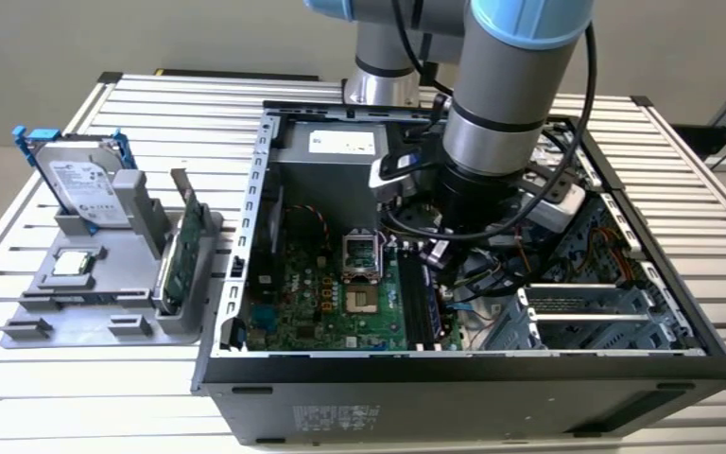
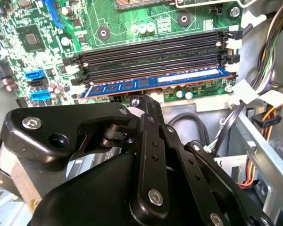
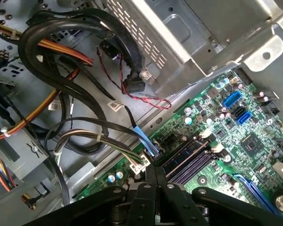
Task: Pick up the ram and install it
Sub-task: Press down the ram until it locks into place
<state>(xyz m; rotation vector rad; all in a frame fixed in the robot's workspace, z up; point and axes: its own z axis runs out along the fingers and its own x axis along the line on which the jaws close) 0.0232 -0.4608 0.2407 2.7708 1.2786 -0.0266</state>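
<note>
The ram [image 2: 151,83] is a long thin blue-tinted stick with black chips and a white label. It stands level in the memory slot nearest my fingers, on the green motherboard [image 2: 108,19]. My gripper [image 2: 145,100] is shut, and its fingertips meet the ram's free edge at about mid-length. In the first wrist view the shut gripper [image 3: 155,170] sits right at the end of the dark slots [image 3: 188,160]. In the exterior view the arm [image 1: 495,142] reaches down into the open computer case [image 1: 464,364], over the slots [image 1: 423,303].
Three empty black slots [image 2: 151,52] lie beside the ram. Thick cable bundles [image 3: 61,52] and a metal drive cage [image 3: 188,28] crowd the gripper. Outside the case, a grey tray [image 1: 23,331] holds a hard drive [image 1: 86,184], a green card [image 1: 177,260] and a chip [image 1: 73,263].
</note>
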